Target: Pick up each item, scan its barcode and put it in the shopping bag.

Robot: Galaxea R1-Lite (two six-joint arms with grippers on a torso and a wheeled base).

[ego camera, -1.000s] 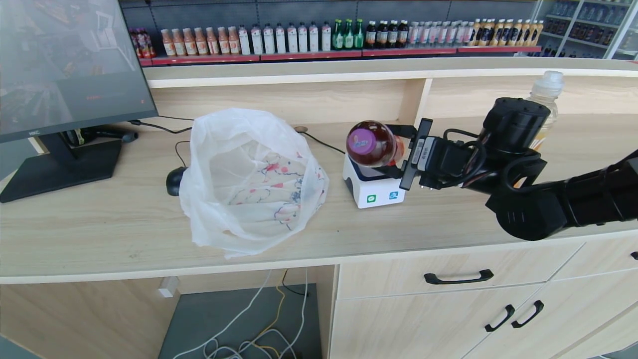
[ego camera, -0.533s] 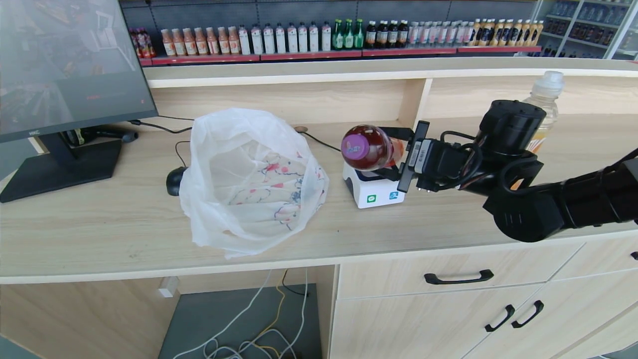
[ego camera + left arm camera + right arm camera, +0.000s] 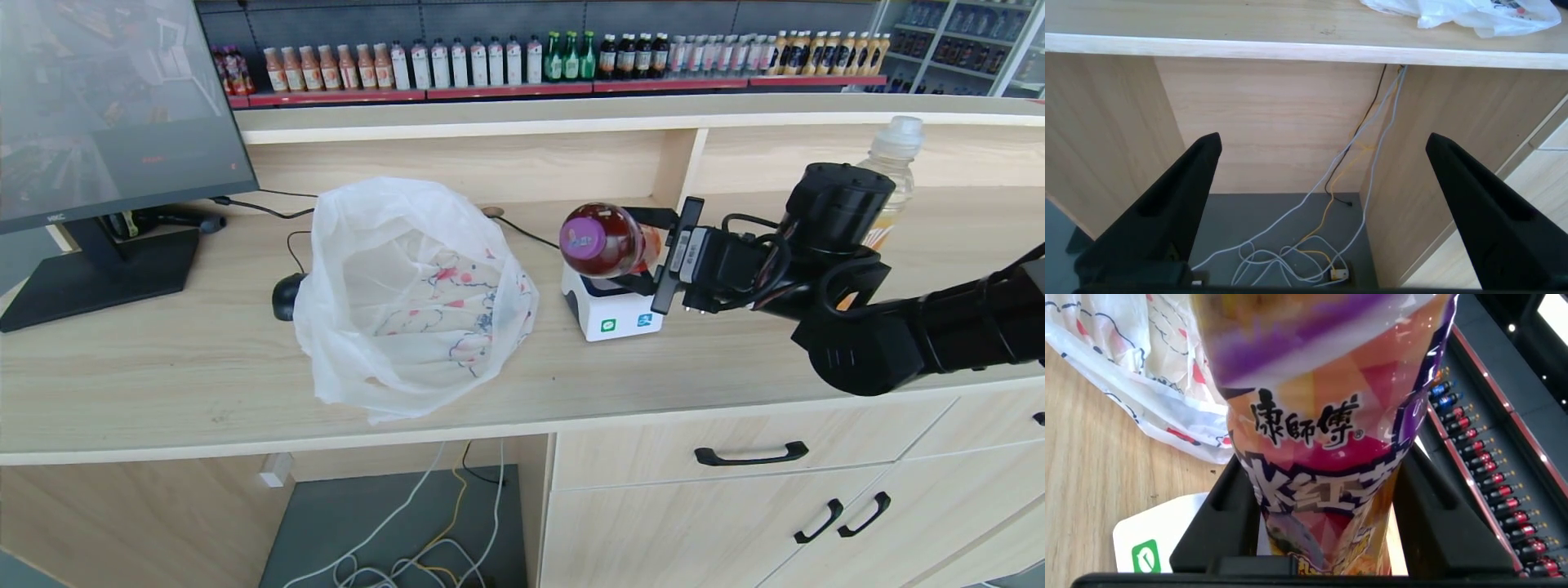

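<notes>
Right gripper (image 3: 638, 249) is clamped on the purple-capped drink bottle (image 3: 608, 241), which lies sideways with its cap pointing left at the shopping bag (image 3: 408, 294). Over the last second the bottle has dipped slightly left and down, and now it hangs steady just above the white scanner (image 3: 612, 317). That looks like the scan pause, with bagging next. Left gripper (image 3: 1323, 204) hangs spread wide, low before the counter (image 3: 1208, 24).

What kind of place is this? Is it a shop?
Most likely a shop checkout: rows of drink bottles line the shelves behind, a white scanner box sits on the wooden counter, and a shopping bag stands open beside it.
</notes>
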